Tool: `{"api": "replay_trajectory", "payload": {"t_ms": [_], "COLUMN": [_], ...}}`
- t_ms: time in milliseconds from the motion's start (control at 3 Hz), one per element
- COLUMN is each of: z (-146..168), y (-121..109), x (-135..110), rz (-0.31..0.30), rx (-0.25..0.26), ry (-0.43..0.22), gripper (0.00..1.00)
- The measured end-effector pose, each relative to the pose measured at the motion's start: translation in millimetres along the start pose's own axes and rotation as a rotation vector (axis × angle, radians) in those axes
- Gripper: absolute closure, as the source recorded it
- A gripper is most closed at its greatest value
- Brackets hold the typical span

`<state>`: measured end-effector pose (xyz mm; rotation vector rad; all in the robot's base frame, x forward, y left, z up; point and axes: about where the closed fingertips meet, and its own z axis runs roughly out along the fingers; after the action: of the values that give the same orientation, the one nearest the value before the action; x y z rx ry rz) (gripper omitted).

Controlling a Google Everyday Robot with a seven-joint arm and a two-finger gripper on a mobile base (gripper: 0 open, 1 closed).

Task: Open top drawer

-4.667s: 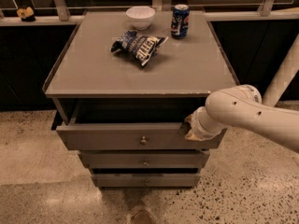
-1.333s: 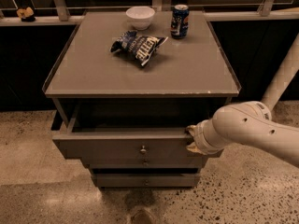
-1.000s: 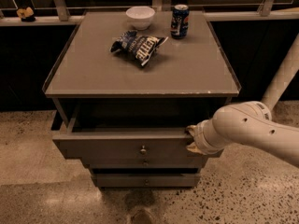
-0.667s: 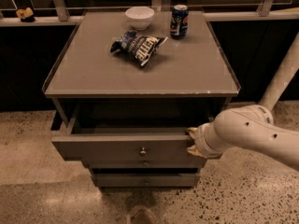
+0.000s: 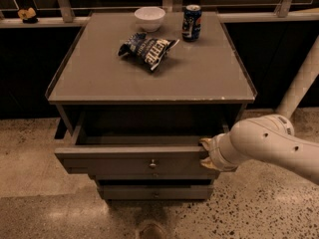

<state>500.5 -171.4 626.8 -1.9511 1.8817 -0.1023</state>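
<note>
- Camera view looks down from the front on a grey cabinet point(image 5: 65, 91) standing on a speckled floor point(image 5: 40, 203).
- Top drawer point(image 5: 114, 162) is pulled well out from under the surface point(image 5: 199, 78), so its dark inside shows from above.
- Its flat front carries a small round knob point(image 5: 153, 164) at centre.
- Below it, the fronts of the lower drawers point(image 5: 129, 191) sit further back, mostly hidden under the open one.
- Claw point(image 5: 206, 153) is at the right end of the top drawer's front, touching or just beside its edge.
- The claw is shut; whether it is pinching the panel cannot be told; the wrist covers it.
- White arm point(image 5: 271, 144) reaches in from the right edge, low beside the cabinet.
- On the surface, a white bowl point(image 5: 149, 18) stands at the back, near the middle.
- A blue can point(image 5: 192, 22) stands upright just right of the bowl, apart from it.
- A crumpled blue chip bag point(image 5: 147, 48) lies in front of the bowl and can.
- A white post point(image 5: 299, 83) leans up at the right, behind the arm.
</note>
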Motion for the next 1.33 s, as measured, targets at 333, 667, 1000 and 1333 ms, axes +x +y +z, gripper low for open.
{"api": "replay_trajectory", "payload": {"t_ms": [333,667,1000,1333], "z": [-2,-7,-17,-17], "y": [-1,0,4,4], "x": [-1,-5,-13,-13], "rz": [0.000,-0.007,-0.020,-0.020], "rx": [0.000,0.011,0.034,0.034], "ry": [0.000,-0.008,-0.023,-0.023], "gripper": [1.00,1.00,1.00,1.00]}}
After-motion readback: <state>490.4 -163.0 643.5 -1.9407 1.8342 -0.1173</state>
